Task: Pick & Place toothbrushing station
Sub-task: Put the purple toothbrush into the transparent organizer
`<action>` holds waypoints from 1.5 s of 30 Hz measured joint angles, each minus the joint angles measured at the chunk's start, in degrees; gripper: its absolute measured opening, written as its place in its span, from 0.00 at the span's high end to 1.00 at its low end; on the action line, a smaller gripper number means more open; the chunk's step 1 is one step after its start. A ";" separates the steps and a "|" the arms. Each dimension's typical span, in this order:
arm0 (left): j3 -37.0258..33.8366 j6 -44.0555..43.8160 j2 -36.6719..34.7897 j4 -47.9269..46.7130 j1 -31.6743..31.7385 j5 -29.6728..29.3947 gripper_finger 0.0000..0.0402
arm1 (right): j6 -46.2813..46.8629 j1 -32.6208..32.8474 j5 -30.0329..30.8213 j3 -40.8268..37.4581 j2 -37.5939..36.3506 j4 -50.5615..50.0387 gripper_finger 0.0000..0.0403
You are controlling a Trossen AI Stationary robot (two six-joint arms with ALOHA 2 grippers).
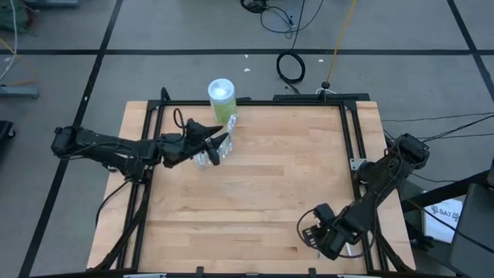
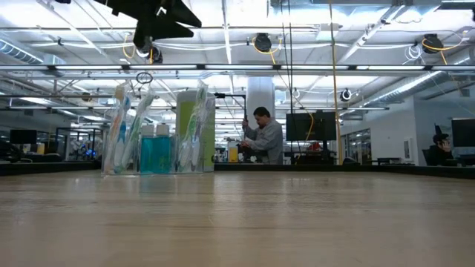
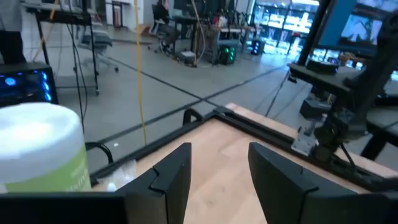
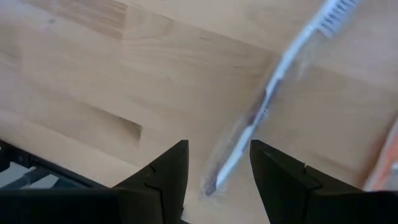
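toothbrushing station: a clear holder [image 2: 157, 148] stands on the table [image 1: 255, 193] toward its far left part, seen in the low view with brushes and tubes packed upright in it.
brushes: several pale brushes [image 2: 122, 126] are stood in the holder's left side, more with green accents [image 2: 194, 122] on its right.
tubes: blue tubes [image 2: 154, 152] are seen in the middle of the holder.
wipes canister: a white-lidded green canister [image 1: 221, 99] stands at the table's far edge, just behind the holder; it also shows beside the left fingers [image 3: 176, 180] in the left wrist view.
left gripper: held above the holder [image 1: 220, 140], its tip over the station; in the low view it is seen as a dark shape overhead.
left jaws: parted, with nothing between them in the left wrist view.
right gripper: lowered at the near right corner of the table [image 1: 320, 232], pointed down at the wood.
right jaws: parted, nothing clamped; a loose brush [image 4: 273, 99] lies flat on the table ahead of the fingers [image 4: 168, 174], its handle end reaching into the gap between them.
loose brush: pale with white bristles, laid slantwise; whether it is touched by a finger cannot be told.
background: a person [image 2: 264, 137] stands beyond the table, another is seated at far right [image 2: 441, 147].
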 joint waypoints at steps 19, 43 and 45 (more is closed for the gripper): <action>0.00 0.11 0.00 2.48 3.41 0.04 0.59 | -0.81 0.74 -0.09 -13.20 0.00 15.27 0.59; 0.00 -3.17 0.22 -0.95 3.34 0.25 0.59 | -10.27 -0.65 -0.74 -16.11 -0.15 17.70 0.94; 0.00 -4.36 0.22 -1.66 3.31 0.22 0.59 | -11.06 -0.65 -0.74 -16.11 -0.14 17.82 0.97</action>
